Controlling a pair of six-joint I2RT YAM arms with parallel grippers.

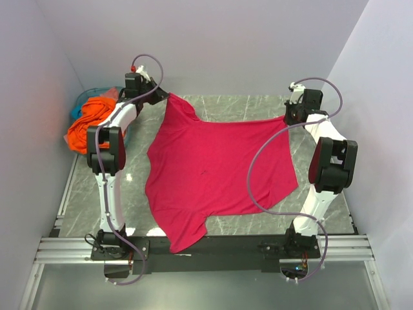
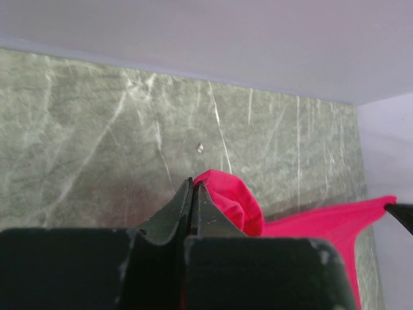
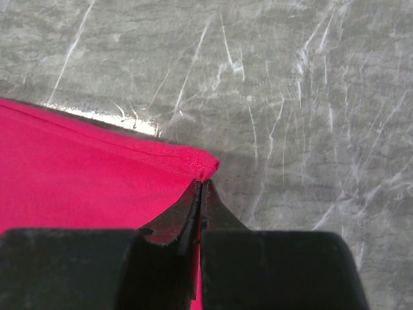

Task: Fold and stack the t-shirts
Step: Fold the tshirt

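At the bench's (image 1: 251,106) far-left corner the orange t-shirt (image 1: 87,126) lies crumpled over the teal basket (image 1: 82,99), unfolded. The left gripper (image 2: 193,187) is pinched tight on one far corner of the crimson-pink t-shirt (image 1: 213,168), the right gripper (image 3: 201,187) likewise on the other — cloth stretched across the middle, no fold made, nothing stacked. A third shirt can't be made out.

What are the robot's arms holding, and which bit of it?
The crimson-pink t-shirt. The left end effector pinches one corner of its far edge, and the right end effector pinches the other, a stitched corner.
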